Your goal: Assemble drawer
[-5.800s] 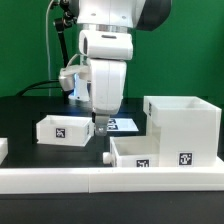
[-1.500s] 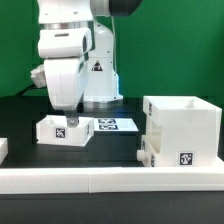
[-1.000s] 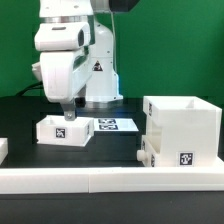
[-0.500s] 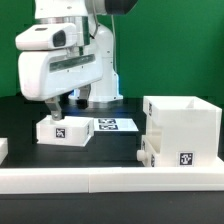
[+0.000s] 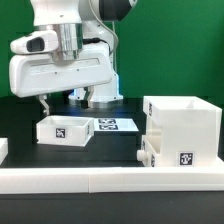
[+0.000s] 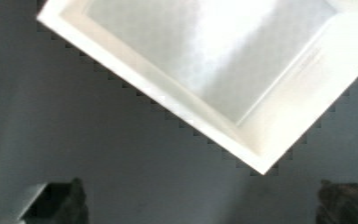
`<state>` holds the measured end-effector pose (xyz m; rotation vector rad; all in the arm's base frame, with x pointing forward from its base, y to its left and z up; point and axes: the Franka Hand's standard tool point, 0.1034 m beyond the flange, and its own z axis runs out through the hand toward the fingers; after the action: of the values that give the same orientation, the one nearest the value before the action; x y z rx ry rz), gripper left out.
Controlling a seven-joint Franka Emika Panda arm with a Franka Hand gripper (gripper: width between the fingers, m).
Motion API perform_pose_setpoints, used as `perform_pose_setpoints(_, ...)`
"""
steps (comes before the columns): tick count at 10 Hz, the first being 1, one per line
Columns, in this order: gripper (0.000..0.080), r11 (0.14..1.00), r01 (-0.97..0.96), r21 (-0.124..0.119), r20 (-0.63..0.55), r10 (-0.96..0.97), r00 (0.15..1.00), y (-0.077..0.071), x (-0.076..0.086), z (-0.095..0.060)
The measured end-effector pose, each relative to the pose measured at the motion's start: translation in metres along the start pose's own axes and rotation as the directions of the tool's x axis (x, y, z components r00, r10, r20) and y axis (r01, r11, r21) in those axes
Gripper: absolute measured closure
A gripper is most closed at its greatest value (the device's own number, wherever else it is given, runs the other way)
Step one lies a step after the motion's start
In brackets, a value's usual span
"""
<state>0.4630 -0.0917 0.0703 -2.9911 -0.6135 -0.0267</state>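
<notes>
Far out to the exterior view's left of the pincer, a small white part [image 5: 3, 149] lies at the frame edge on the dark table [image 5: 20, 118]; only a sliver of it shows.

The pincer [image 5: 61, 102] hangs above the table with its broad side toward the exterior camera. Its jaws are spread wide and nothing is held between them. The wrist view confirms this: the two dark fingertips [image 6: 51, 198] sit at opposite sides of the frame, with bare table between them.

Directly below the pincer, and clear of it, stands the small white drawer box [image 5: 64, 130]. It is open-topped and carries a marker tag on its front face. In the wrist view it sits skewed to the jaws, and one corner of its rim [image 6: 149, 90] points toward the gap between the fingertips.

To the exterior view's right of the pincer, and lower, the marker board [image 5: 116, 125] lies flat just beside the drawer box.

Well to the right of the pincer stands the white cabinet shell [image 5: 183, 125], upright and open at the top. A lower drawer [image 5: 150, 155] is seated in its base.

A white ledge [image 5: 100, 180] runs across the front, nearer the camera than the pincer.
</notes>
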Motion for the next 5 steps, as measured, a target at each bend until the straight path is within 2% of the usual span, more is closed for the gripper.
perform_pose_setpoints(4, 0.015, 0.969, -0.247, 0.004, -0.002, 0.247, 0.969, -0.0025, 0.0009, 0.0006)
perform_pose_setpoints(5, 0.015, 0.935, -0.354, -0.008, -0.018, 0.354, 0.935, -0.0067, 0.0001, 0.0002)
